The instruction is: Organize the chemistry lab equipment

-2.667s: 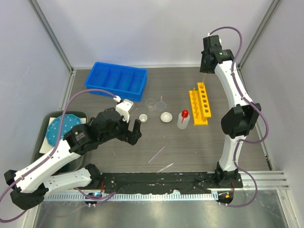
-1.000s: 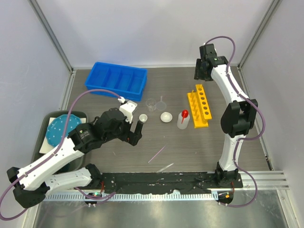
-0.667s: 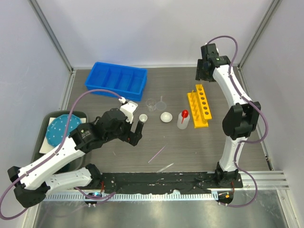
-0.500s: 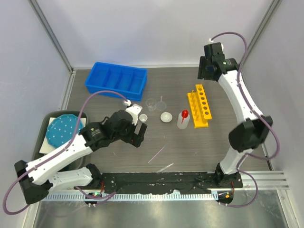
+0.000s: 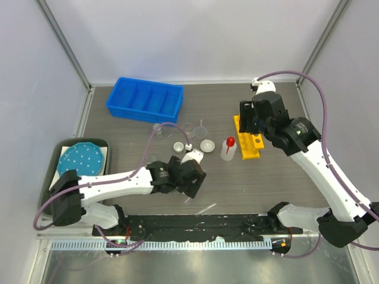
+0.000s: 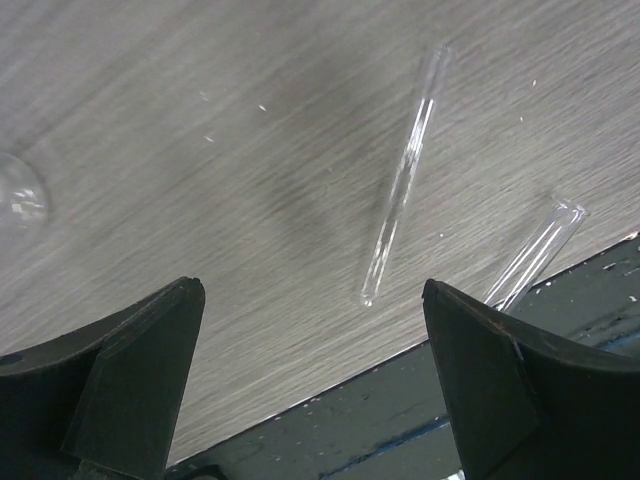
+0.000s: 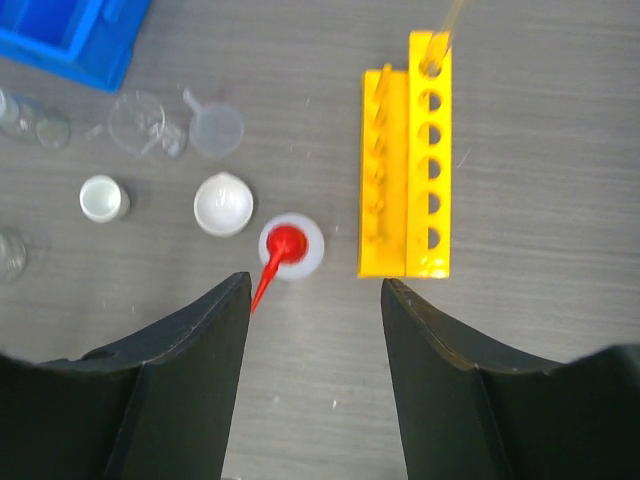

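My left gripper (image 5: 194, 179) is open and empty, low over the table's front middle. In its wrist view (image 6: 310, 290) a thin clear tube (image 6: 404, 190) lies on the wood just beyond the fingertips. A second tube (image 6: 534, 256) lies at the front edge, also in the top view (image 5: 207, 207). My right gripper (image 5: 250, 120) is open and empty above the yellow rack (image 5: 251, 146). Its wrist view (image 7: 315, 286) shows the rack (image 7: 428, 170) with one tube (image 7: 443, 35) in the far hole. The red-capped bottle (image 7: 290, 246), white dish (image 7: 222, 203), small white cup (image 7: 103, 197), funnel (image 7: 216, 129) and glass beaker (image 7: 140, 121) stand left of the rack.
A blue compartment tray (image 5: 145, 99) sits at the back left. A teal dotted plate (image 5: 82, 160) lies in a dark tray at the far left. A black strip (image 5: 201, 223) runs along the table's front edge. Small glass vials (image 7: 40, 126) stand near the blue tray.
My left arm has swung right and forward, from beside the small white cup to over the loose tubes. My right arm has come from the back wall to above the rack.
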Controlling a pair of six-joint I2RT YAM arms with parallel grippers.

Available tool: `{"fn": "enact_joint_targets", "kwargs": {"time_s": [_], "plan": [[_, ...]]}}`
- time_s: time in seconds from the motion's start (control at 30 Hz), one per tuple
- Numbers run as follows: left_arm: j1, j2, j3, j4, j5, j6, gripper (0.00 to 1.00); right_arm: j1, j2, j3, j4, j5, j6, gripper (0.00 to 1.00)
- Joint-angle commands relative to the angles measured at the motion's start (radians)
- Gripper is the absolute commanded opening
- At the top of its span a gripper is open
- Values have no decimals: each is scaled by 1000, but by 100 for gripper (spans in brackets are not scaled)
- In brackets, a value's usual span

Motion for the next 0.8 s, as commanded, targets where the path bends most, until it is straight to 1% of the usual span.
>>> {"fn": "enact_joint_targets", "kwargs": {"time_s": [0.0,0.13,0.27,0.47,0.57,0.6,0.67,0.7,0.77], "plan": [[-81,85,-42,101,-92,-127,96,46,-59,-70,-2,-20,30,60],[-118,157,-67,158,-106,-181,95,58,-97,-96,-6,-34,21,60],[-125,215,-71,187,-111,-190,94,66,-128,-103,-11,-63,18,60],[-134,284,-91,245,-100,-187,91,73,-146,-122,-19,-64,12,60],[-132,312,-110,279,-92,-175,84,75,-151,-133,-19,-68,13,60],[-132,318,-113,285,-88,-169,79,75,-151,-134,-19,-68,14,60],[-132,332,-120,301,-75,-164,75,76,-149,-140,-16,-71,14,59],[-132,335,-126,305,-71,-161,70,78,-148,-140,-14,-72,17,59],[-132,340,-148,325,-55,-161,65,79,-148,-146,-9,-72,18,60]]}}
